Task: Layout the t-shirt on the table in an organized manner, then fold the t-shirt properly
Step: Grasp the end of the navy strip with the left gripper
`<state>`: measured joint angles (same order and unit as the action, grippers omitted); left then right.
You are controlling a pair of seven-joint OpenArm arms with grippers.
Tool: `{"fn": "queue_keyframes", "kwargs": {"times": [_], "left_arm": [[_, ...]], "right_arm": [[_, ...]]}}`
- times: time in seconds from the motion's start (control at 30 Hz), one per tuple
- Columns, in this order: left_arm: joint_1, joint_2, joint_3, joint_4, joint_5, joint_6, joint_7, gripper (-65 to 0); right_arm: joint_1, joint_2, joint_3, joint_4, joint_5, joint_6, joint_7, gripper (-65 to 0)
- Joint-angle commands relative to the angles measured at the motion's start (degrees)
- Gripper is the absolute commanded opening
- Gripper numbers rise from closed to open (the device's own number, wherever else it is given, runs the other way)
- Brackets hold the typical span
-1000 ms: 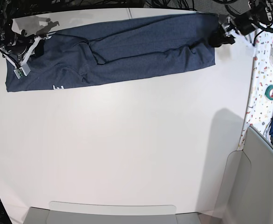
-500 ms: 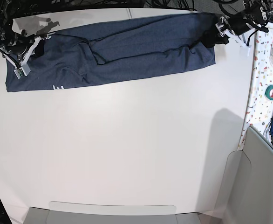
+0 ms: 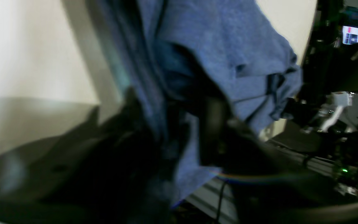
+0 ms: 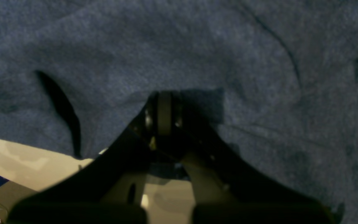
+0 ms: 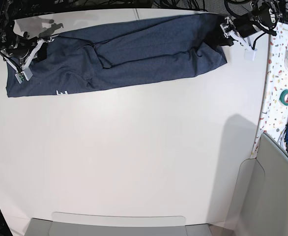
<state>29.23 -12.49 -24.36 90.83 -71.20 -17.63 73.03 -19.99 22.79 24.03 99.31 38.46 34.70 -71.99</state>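
The t-shirt (image 5: pixel 119 54) lies bunched along the table's (image 5: pixel 134 147) upper edge. Right gripper (image 4: pixel 163 116) pinches its left end; left gripper (image 5: pixel 221 37) narrows on the right corner, grip unconfirmed. Pull both ends apart evenly.

This looks like a robotics lab. A wide white worktop (image 5: pixel 134 147) fills the base view, with tangled black cables (image 5: pixel 183 5) bunched along its far edge. A speckled strip (image 5: pixel 279 73) to one side carries rolls of tape (image 5: pixel 286 97). The left wrist view shows dark equipment frames with a small lit screen (image 3: pixel 351 34) behind.
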Motion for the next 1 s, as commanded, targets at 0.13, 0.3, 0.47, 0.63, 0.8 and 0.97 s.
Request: {"fn": "queue_keyframes", "kwargs": {"times": [0.13, 0.3, 0.47, 0.63, 0.8, 0.97], "left_arm": [[0.26, -0.12, -0.3, 0.03, 3.64, 0.79, 1.65, -65.0], [-1.06, 1.19, -2.94, 4.25, 2.58, 0.79, 1.91, -65.0], [-1.32, 1.37, -3.2, 9.0, -1.9, 0.79, 2.35, -65.0], [-1.41, 1.37, -3.38, 10.14, -1.9, 0.88, 2.44, -65.0], [-1.41, 1.37, -3.55, 10.14, -1.64, 0.88, 2.44, -65.0], [-1.5, 1.28, -3.64, 10.14, -1.64, 0.88, 2.44, -65.0]], "right_arm": [[0.25, -0.5, -0.43, -0.45, -1.93, -0.9, -2.26, -64.8], [1.04, -1.73, -0.34, -0.36, -0.52, -0.9, -2.34, -64.8], [2.01, -1.73, -0.34, -0.36, 6.16, -0.9, -2.26, -64.8], [2.54, -1.12, -0.34, 0.96, 11.96, -0.98, -2.43, -64.4], [2.1, 1.35, -0.34, 7.73, 11.78, -1.16, -2.52, -64.4], [2.1, 4.34, -0.34, 12.12, 11.78, -1.25, -2.61, -64.4]]}}
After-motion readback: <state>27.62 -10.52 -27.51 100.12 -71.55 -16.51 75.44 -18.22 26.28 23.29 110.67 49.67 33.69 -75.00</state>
